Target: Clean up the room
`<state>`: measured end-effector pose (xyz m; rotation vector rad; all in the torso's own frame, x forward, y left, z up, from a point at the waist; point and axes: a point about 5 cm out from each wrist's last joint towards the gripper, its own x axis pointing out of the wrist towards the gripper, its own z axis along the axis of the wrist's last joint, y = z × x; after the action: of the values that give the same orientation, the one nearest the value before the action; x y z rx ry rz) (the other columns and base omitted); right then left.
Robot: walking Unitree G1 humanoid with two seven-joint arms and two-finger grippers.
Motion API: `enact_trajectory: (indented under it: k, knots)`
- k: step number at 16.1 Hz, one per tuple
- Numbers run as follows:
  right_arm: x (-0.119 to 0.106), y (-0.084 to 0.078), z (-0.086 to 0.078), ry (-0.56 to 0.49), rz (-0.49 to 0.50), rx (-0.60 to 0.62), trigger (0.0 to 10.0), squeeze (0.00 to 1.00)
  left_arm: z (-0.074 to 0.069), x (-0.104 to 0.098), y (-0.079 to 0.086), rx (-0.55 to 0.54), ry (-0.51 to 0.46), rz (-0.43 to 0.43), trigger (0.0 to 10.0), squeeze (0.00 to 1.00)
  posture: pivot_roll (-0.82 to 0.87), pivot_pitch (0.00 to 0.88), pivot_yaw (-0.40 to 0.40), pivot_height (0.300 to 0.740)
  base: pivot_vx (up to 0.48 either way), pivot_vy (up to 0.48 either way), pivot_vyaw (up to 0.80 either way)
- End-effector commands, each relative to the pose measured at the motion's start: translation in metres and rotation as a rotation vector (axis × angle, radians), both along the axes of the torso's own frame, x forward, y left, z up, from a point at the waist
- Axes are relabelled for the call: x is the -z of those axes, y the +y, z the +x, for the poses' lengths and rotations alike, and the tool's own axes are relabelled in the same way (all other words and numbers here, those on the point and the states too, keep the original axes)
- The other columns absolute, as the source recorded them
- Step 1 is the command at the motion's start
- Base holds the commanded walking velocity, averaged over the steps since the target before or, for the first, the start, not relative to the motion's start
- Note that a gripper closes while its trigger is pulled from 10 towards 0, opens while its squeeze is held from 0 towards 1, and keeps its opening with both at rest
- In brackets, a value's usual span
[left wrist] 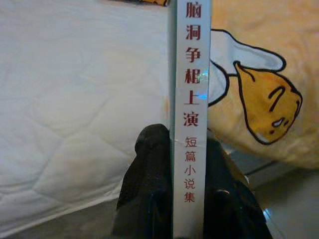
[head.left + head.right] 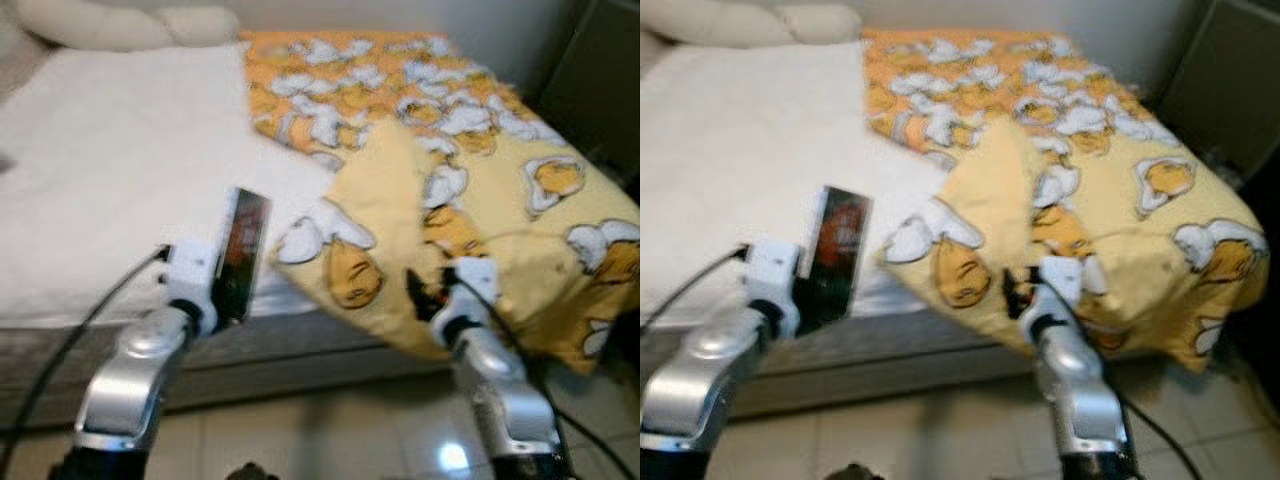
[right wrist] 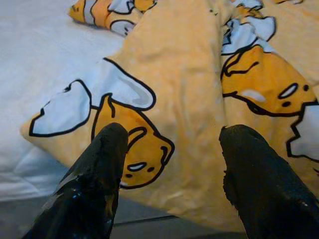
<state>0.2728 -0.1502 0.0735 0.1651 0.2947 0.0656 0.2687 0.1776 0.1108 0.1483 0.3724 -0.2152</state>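
My left gripper (image 2: pixel 238 295) is shut on a thin book (image 2: pixel 243 245) with a dark cover, held upright at the near edge of the bed (image 2: pixel 110 170). In the left wrist view the book's white spine (image 1: pixel 192 99) with red characters stands clamped between the two black fingers (image 1: pixel 144 184). My right gripper (image 2: pixel 425 292) is open, close in front of the yellow cartoon-print blanket (image 2: pixel 480 200) that hangs over the bed's near right corner. The right wrist view shows both black fingers (image 3: pixel 97 174) spread apart with the blanket (image 3: pixel 189 99) just beyond them and nothing between them.
A white quilted mattress cover (image 2: pixel 120 150) spans the left of the bed, with cream pillows (image 2: pixel 120 22) at the head. Dark furniture (image 2: pixel 600 70) stands at the far right. Pale floor tiles (image 2: pixel 330 430) lie in front of the bed.
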Motion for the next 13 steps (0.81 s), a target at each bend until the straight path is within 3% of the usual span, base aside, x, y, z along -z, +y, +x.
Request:
enact_trajectory:
  k: [1,13]
  knots:
    - [-0.0031,0.0038,0.0011,-0.01,0.008,-0.009,10.0,0.0,0.0038,-0.0112,0.0021,0.001,-0.049,0.007,10.0,0.0,-0.03,0.0,-0.03,0.74,0.0,0.375,0.0]
    - [-0.0052,0.0069,0.0062,-0.016,0.015,-0.005,10.0,0.0,0.009,-0.0152,0.0018,0.005,-0.061,0.014,10.0,0.0,-0.02,0.0,-0.028,0.74,0.0,0.374,0.0]
